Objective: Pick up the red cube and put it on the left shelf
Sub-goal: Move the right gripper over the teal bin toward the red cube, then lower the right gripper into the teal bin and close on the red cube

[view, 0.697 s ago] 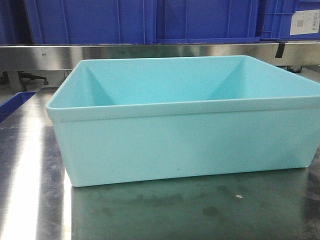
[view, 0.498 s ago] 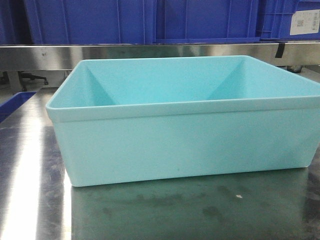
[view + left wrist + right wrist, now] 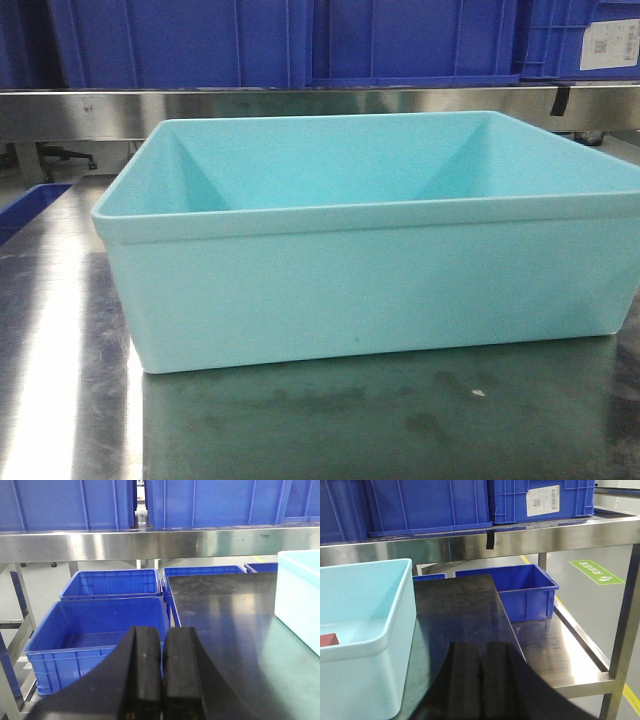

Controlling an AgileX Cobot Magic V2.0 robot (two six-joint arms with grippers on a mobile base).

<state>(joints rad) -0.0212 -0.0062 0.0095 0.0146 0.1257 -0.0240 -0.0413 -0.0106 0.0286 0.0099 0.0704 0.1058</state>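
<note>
The red cube [image 3: 328, 639] lies inside the pale turquoise tub [image 3: 365, 645], seen only at the left edge of the right wrist view; the tub wall [image 3: 370, 290] hides it in the front view. The steel shelf rail [image 3: 150, 544] runs across the back in the left wrist view, with blue crates [image 3: 65, 502] on it; it also shows in the front view [image 3: 300, 105]. My left gripper [image 3: 162, 675] is shut and empty, left of the tub [image 3: 300, 600]. My right gripper [image 3: 481, 680] is shut and empty, right of the tub.
The tub stands on a dark steel table [image 3: 350, 420]. Open blue crates [image 3: 95, 630] sit on a steel tier left of the table. Another blue crate [image 3: 520, 587] sits on a lower steel tier at the right, beside a rack post [image 3: 620, 630].
</note>
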